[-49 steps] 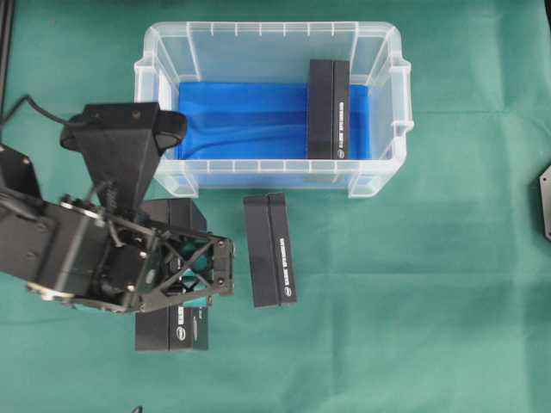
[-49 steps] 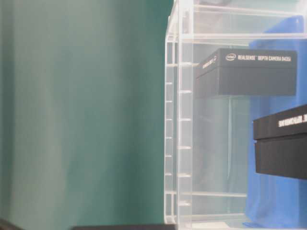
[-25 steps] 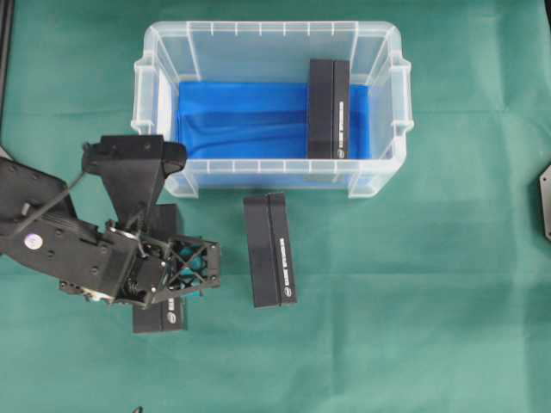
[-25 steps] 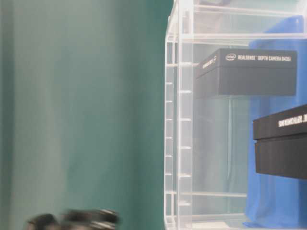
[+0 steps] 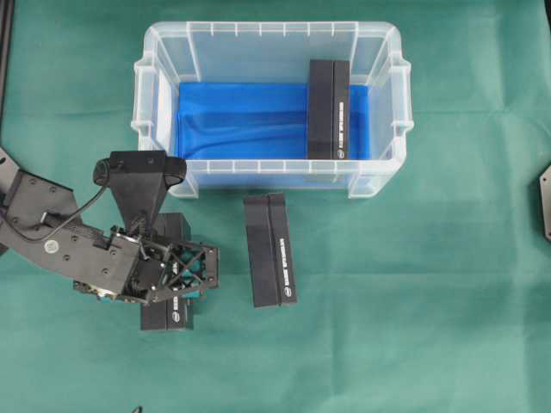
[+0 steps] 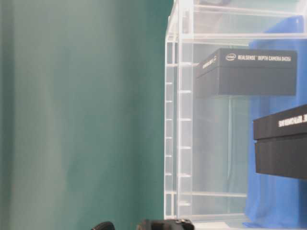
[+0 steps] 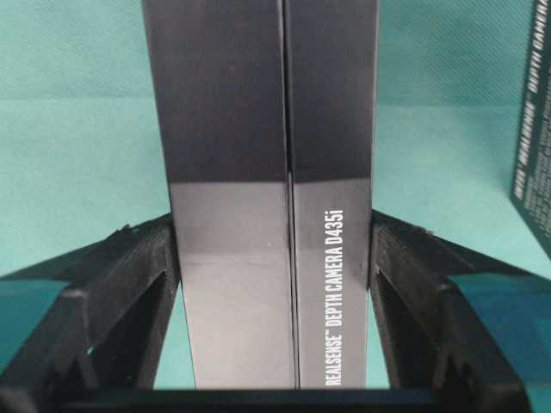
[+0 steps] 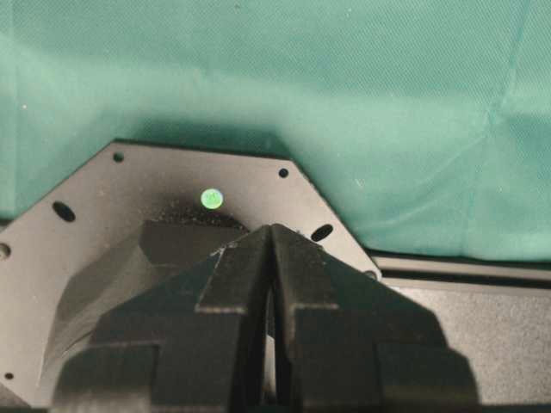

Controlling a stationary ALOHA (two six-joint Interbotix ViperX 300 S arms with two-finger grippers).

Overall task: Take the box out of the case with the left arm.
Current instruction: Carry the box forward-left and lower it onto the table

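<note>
Wrist view alone shows left tool (image 7: 275, 284) clamping box (image 7: 267, 189).

surface (image 5: 448, 301): green cloth cover
case (image 5: 379, 60): on cloth, far side
box (image 5: 270, 249): flat on cloth, just in front of case
second box (image 5: 168, 315): on cloth, left, under arm
</note>
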